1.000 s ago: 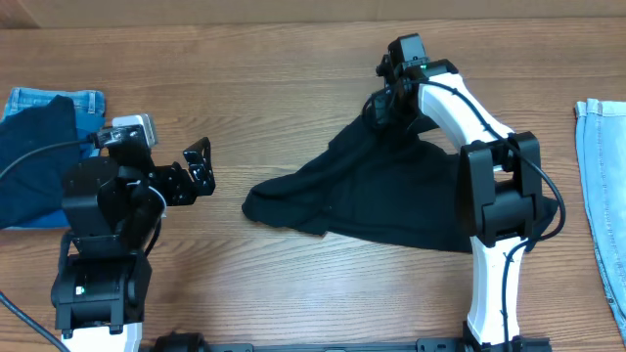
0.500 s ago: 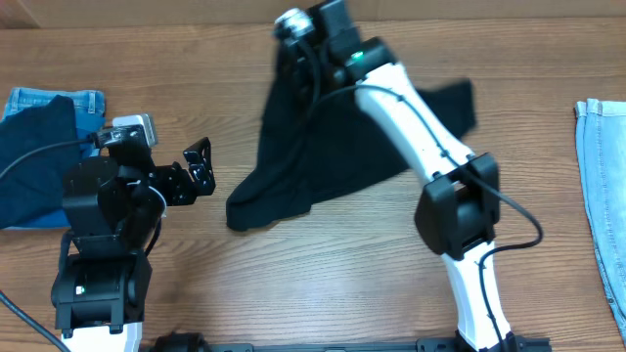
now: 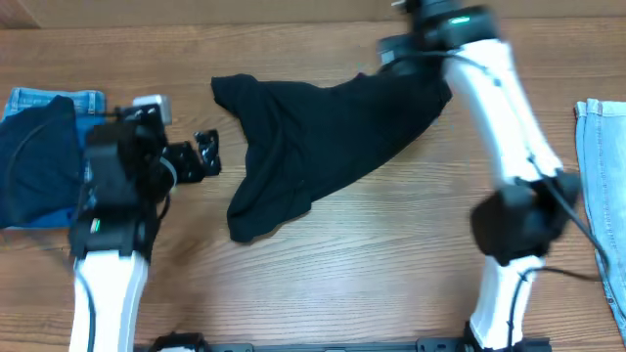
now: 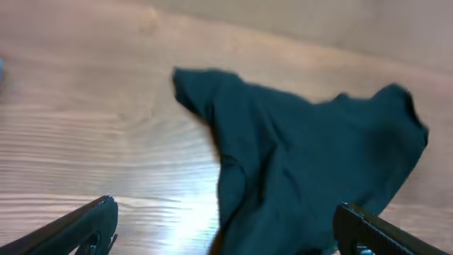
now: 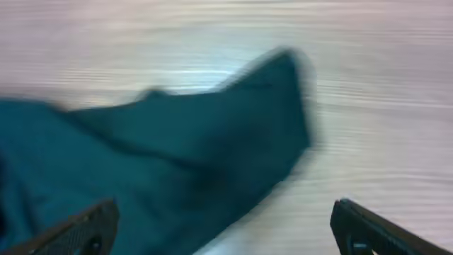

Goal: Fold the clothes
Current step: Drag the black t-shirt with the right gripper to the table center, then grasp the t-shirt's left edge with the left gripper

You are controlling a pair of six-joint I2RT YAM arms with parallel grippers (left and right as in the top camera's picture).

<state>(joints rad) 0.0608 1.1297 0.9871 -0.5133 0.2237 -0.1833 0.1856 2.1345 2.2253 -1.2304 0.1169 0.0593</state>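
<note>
Find black top (image 3: pixel 323 137) rumpled across mid-bench (image 3: pixel 372 254), one corner stretching toward the far right, by right gripper (image 5: pixel 223 205). Read that gripper as wide open in wrist view, over cloth, nothing pinched. Read left gripper (image 4: pixel 223 207) likewise spread wide, near top's left edge, apart from it. Note blue pile (image 3: pixel 39 156) at left edge, denim (image 3: pixel 602 186) at right edge.

We see a brown wooden table (image 3: pixel 323 284), grain running 9 to 3 o'clock. A paler band (image 3: pixel 196 12) runs along its 12 o'clock edge. From the left wrist, a bright glare (image 4: pixel 187 219) sits at 6 o'clock.
</note>
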